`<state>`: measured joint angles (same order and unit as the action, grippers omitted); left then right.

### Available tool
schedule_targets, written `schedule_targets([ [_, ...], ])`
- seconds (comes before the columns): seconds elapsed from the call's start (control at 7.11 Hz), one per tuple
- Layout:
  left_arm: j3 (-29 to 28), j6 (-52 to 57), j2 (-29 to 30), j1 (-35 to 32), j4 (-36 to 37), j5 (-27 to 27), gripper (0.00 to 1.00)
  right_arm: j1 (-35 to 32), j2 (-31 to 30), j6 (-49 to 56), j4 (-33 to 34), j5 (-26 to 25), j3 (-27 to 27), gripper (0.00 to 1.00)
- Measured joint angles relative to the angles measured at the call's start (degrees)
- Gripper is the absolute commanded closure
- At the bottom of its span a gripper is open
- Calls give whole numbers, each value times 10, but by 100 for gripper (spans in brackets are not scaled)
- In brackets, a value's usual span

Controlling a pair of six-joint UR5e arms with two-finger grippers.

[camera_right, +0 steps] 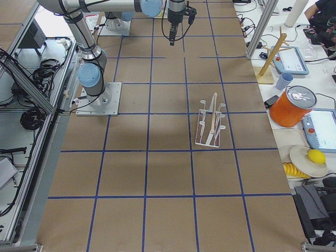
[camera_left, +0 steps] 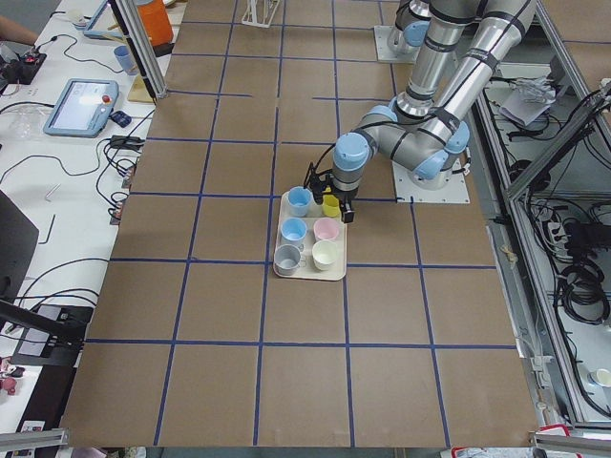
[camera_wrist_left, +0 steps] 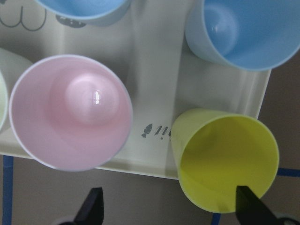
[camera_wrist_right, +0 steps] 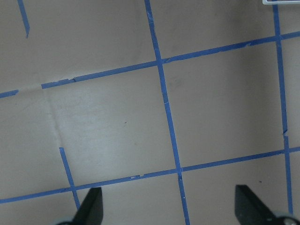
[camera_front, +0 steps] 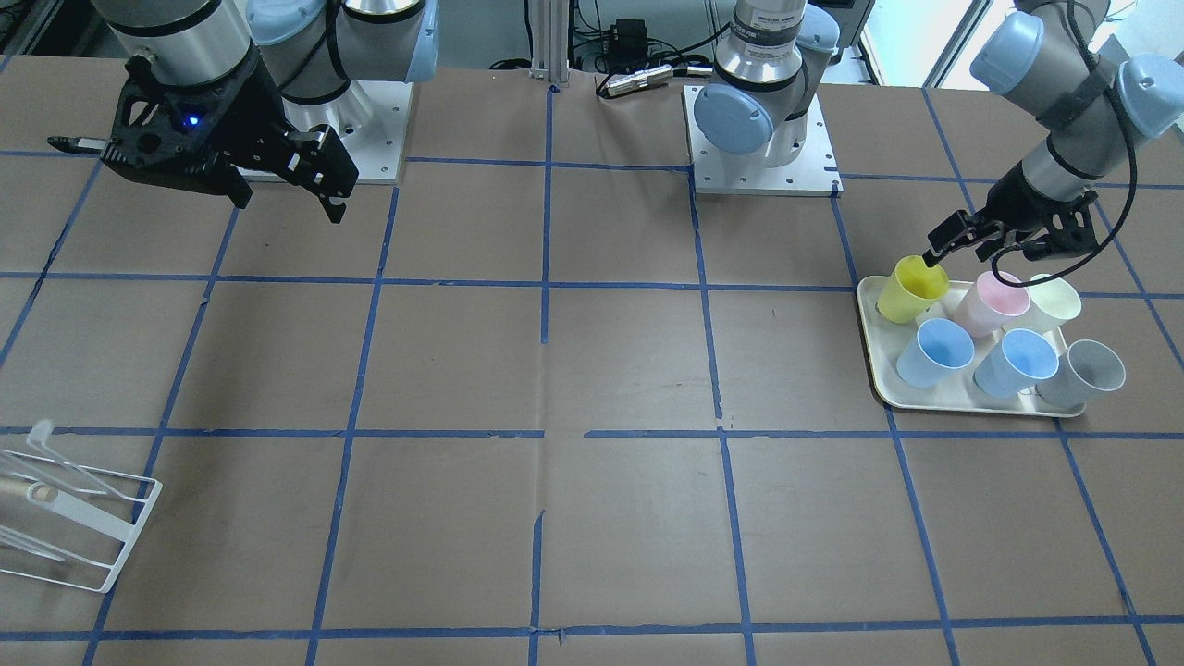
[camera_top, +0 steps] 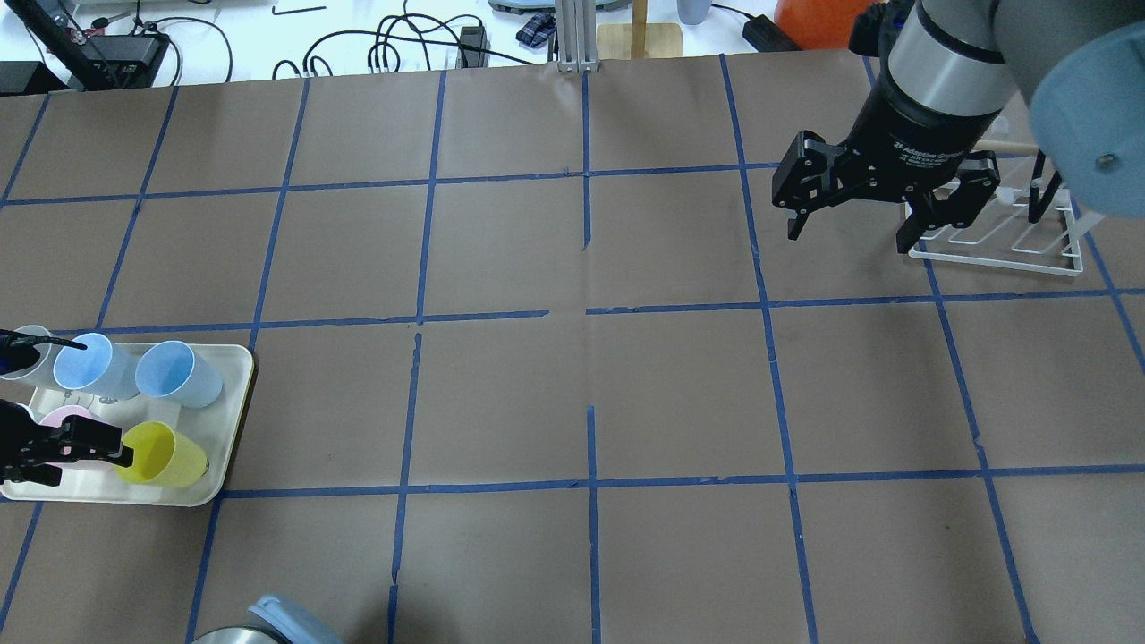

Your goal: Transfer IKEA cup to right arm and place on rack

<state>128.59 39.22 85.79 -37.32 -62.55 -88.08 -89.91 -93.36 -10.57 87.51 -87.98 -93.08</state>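
Note:
The bright yellow IKEA cup (camera_front: 911, 289) stands upright at a corner of the cream tray (camera_front: 869, 314); it also shows in the overhead view (camera_top: 161, 454) and the left wrist view (camera_wrist_left: 225, 159). My left gripper (camera_front: 967, 252) is open just above the tray; in the left wrist view (camera_wrist_left: 171, 208) one fingertip (camera_wrist_left: 248, 208) sits over the cup's near rim and the other lies outside the tray. My right gripper (camera_top: 850, 237) is open and empty, high above the table beside the white wire rack (camera_top: 1002, 237). The rack also shows at the left edge of the front view (camera_front: 74, 518).
The tray also holds a pink cup (camera_front: 994, 301) right next to the yellow one, a pale cream cup (camera_front: 1054, 298), two blue cups (camera_front: 936, 351) and a grey cup (camera_front: 1091, 370). Brown paper with blue tape lines covers the table between tray and rack.

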Motion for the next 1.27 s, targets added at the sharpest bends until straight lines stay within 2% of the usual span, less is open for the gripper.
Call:
schedule_targets([
  [0.42, 11, -63, 4, -2, -2, -3, 2, 0, -1, 0, 1, 0, -5, 0],
  [1.27, 24, -78, 19, -2, 18, -4, 6, -1, -1, -1, 2, 1, -6, 0],
])
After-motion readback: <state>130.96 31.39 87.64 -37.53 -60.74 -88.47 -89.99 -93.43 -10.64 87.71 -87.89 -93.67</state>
